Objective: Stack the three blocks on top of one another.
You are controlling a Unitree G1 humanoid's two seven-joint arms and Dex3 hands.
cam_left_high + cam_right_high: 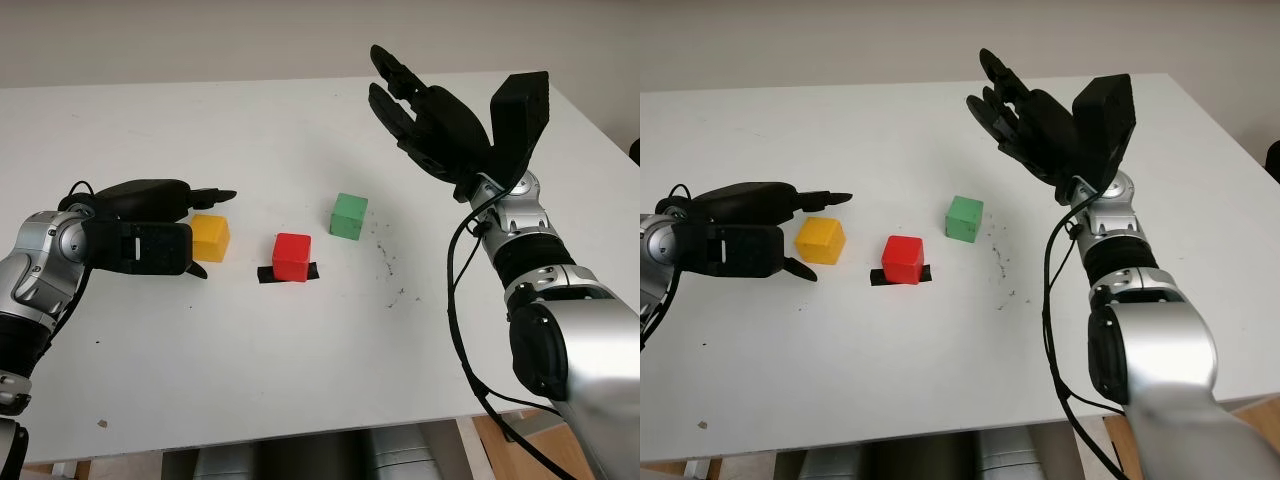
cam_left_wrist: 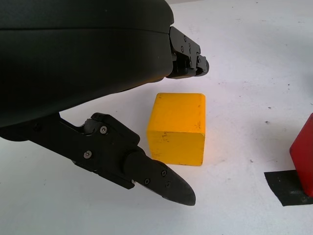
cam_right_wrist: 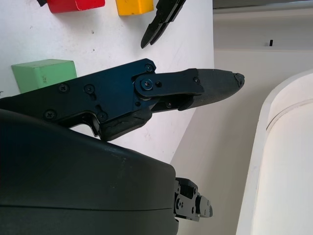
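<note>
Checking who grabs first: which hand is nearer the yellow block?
Left. The left hand flanks the yellow block, not gripping it; the right hand is raised beyond the green block.

Three blocks sit on the white tabletop [image 1: 300,380], one of each colour: one yellow block [image 1: 211,238], one red block [image 1: 291,257] and one green block [image 1: 349,215]. None is stacked; all three stand singly. One patch of black tape [image 1: 268,273] lies under the red block. Two black hands are over the tabletop, the left hand [image 1: 140,232] and the right hand [image 1: 440,125], each apparently with three fingers, though the right hand's are partly hidden behind one another. Two silver arms carry them.
</note>
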